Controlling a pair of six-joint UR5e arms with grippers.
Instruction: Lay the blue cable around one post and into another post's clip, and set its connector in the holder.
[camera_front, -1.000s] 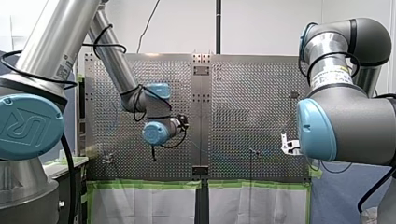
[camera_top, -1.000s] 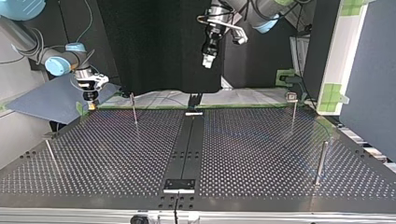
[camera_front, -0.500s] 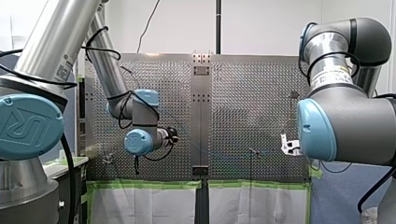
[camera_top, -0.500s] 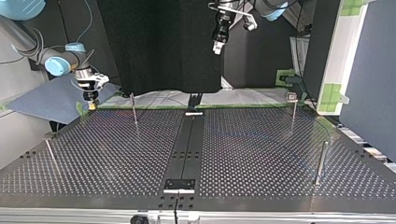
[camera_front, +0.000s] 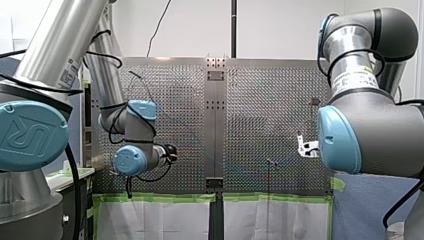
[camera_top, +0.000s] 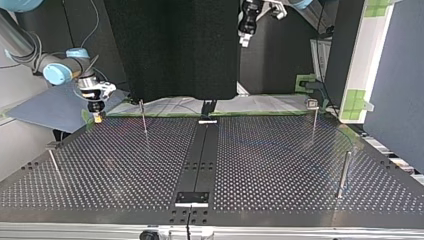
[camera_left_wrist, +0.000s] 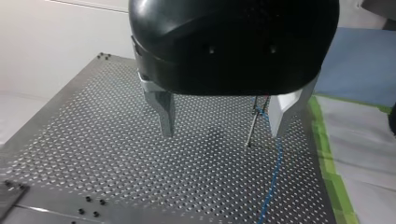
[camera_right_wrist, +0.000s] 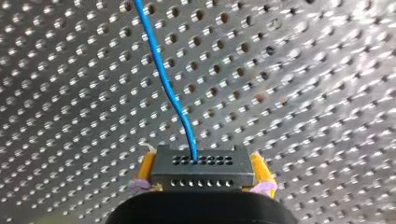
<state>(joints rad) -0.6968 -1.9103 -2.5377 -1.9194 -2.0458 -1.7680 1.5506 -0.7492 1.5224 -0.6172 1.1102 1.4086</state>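
Your front view is brightly, evenly lit; glare streaks the perforated upright panel in your right wrist view.

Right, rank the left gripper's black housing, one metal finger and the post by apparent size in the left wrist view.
1. Black housing, by far the largest.
2. Metal finger.
3. Post, thinnest, but it stands farther from the camera, so its true size is unsure.
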